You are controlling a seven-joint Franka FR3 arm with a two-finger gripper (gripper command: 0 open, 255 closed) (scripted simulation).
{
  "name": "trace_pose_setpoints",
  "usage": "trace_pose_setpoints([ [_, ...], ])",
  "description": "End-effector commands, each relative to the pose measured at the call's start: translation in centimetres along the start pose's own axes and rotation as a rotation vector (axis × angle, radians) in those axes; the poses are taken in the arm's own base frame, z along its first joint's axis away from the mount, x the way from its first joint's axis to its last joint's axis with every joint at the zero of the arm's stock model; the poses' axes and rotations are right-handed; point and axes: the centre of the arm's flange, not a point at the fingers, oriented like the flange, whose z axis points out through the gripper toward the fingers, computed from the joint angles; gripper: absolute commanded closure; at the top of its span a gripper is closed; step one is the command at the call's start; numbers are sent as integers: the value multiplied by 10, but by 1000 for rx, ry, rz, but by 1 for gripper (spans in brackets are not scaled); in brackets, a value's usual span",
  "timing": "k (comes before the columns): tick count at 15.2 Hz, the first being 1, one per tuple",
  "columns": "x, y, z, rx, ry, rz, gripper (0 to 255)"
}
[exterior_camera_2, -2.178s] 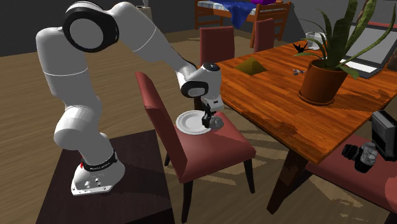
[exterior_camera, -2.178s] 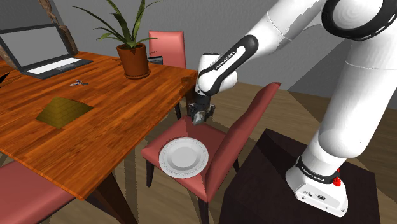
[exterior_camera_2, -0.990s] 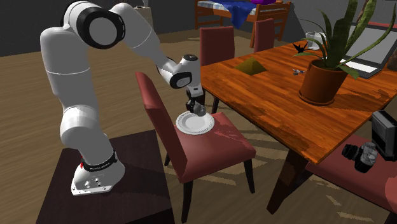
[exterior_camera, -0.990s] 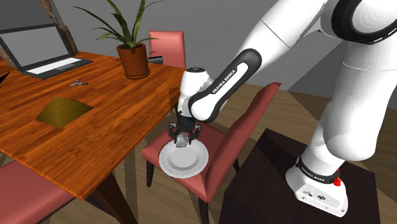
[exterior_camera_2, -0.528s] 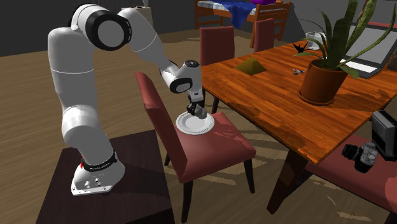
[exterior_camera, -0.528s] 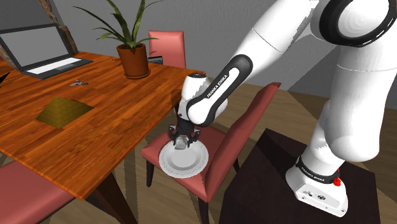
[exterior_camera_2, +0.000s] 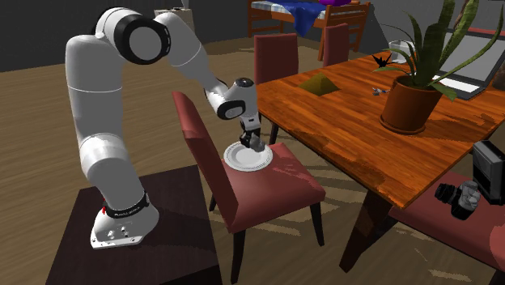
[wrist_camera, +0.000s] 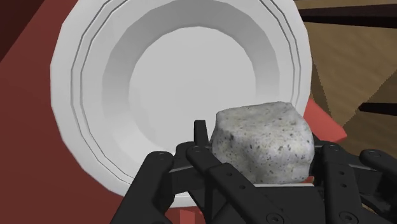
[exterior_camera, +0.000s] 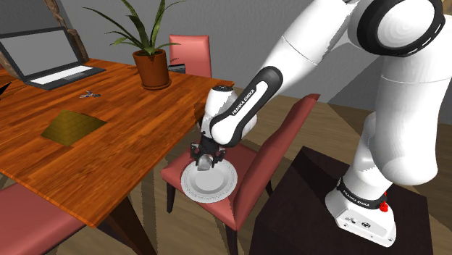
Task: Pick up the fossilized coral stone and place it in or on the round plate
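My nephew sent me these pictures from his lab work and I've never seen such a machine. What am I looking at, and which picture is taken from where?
These are a simulator's renders of one white robot arm standing on a dark box, its stand. Two pictures come from cameras set in the room: one beside the stand, one from another side. The third comes from a camera on the hand, looking along its black two-finger gripper. The gripper is shut on a speckled grey stone, held over a round white plate that lies on a red chair. Beside the chair stands a wooden table with a potted plant and a laptop.
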Motion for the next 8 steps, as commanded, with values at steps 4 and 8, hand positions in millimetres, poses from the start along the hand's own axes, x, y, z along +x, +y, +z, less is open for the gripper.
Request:
trace_pose_setpoints([
  [4,-21,33,12,-84,-16,-95,0],
  [8,-19,18,17,-83,-16,-96,0],
])
